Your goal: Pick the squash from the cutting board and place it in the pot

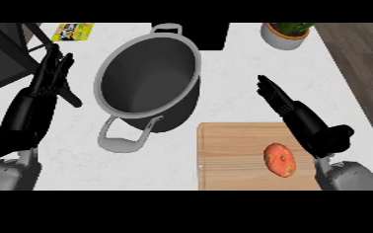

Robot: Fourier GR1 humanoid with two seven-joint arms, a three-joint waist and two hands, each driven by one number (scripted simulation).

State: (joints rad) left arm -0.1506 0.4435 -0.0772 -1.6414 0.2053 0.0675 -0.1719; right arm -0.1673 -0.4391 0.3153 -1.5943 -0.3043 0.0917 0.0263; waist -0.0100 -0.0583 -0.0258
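Two arms enter from the lower edge, each a pale grey, rounded forearm casing ending in an all-black hand. Left hand (45,81): long, slim black fingers above a bulky, glossy black wrist section; grey forearm (16,173) shows only at the corner. Right hand (291,109): same matte-to-glossy black, segmented fingers, thick rounded thumb.

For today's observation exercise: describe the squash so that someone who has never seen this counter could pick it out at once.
Find the large grey pot in the middle of the white counter. Below and to its right lies a pale wooden cutting board. The squash is the only thing lying on it: a small orange-red oval, just left of the robot's right hand.
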